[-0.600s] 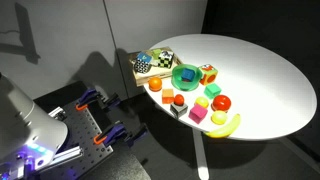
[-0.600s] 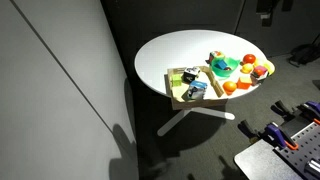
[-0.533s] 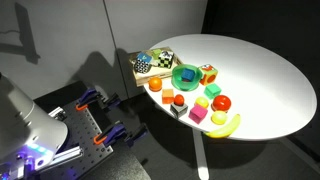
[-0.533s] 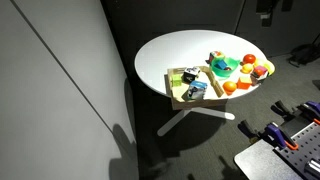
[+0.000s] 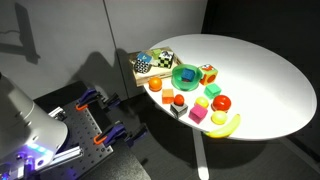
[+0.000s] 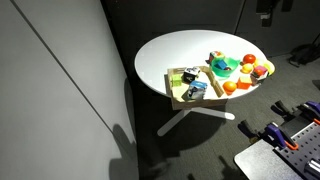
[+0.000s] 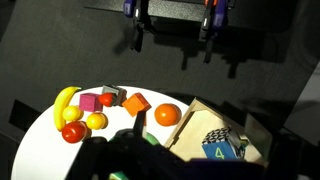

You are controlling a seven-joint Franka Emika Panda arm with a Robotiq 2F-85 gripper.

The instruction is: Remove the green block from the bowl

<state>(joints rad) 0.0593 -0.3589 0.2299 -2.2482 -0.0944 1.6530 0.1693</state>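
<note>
I read table (image 5: pixel 262 72) with everything clustered at one edge | tray (image 5: pixel 150 63) just beside bowl (image 5: pixel 177 80) | block (image 5: pixel 188 75) inside bowl | loose toys (image 5: pixel 199 104) between bowl and banana (image 5: pixel 226 125) | banana nearest the table rim, well apart from tray

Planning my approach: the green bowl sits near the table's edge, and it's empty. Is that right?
Not quite. The bowl is not empty: the blue block lies inside it, as an exterior view shows. The rest stands: the bowl sits near the edge of the table.
</note>
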